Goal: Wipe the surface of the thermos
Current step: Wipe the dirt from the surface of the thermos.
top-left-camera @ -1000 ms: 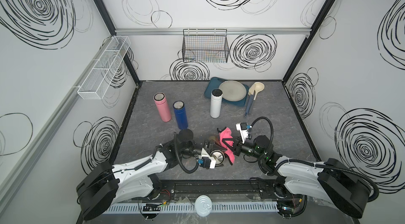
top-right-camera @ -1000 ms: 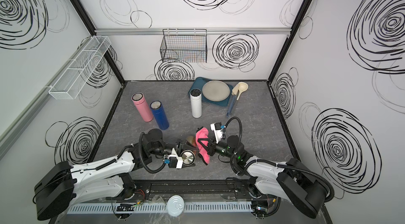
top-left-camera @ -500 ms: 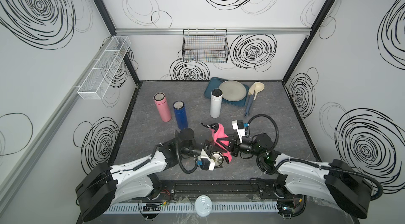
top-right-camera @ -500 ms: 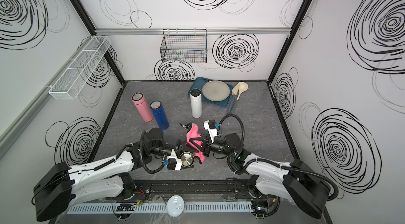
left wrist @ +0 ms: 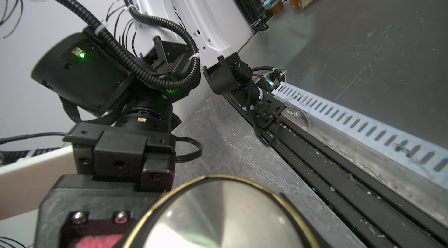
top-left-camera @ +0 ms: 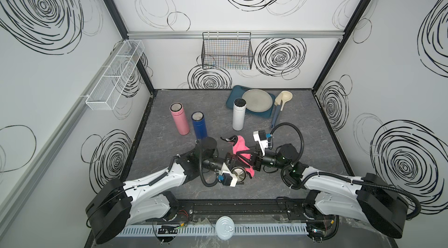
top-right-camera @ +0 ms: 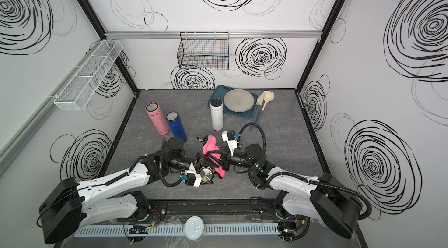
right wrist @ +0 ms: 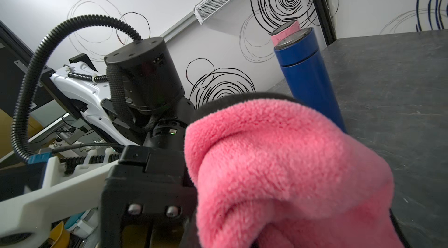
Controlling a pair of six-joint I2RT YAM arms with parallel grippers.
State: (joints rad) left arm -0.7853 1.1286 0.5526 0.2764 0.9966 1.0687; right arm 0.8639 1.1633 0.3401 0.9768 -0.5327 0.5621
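Note:
The thermos is dark and is held tilted well above the table near the front, its shiny steel base facing the top views. My left gripper is shut on its body; the base shows at the bottom of the left wrist view. A pink cloth with black edging is draped over the thermos, and my right gripper is shut on it from the right. In the right wrist view the cloth hides the jaws and most of the thermos.
A pink thermos, a blue thermos and a white thermos stand upright behind the grippers. A blue tray with a plate and a ladle lie at the back. A wire basket hangs on the back wall.
My right gripper has drawn the pink cloth leftward and toward the back across the thermos. The left gripper and the thermos have barely moved.

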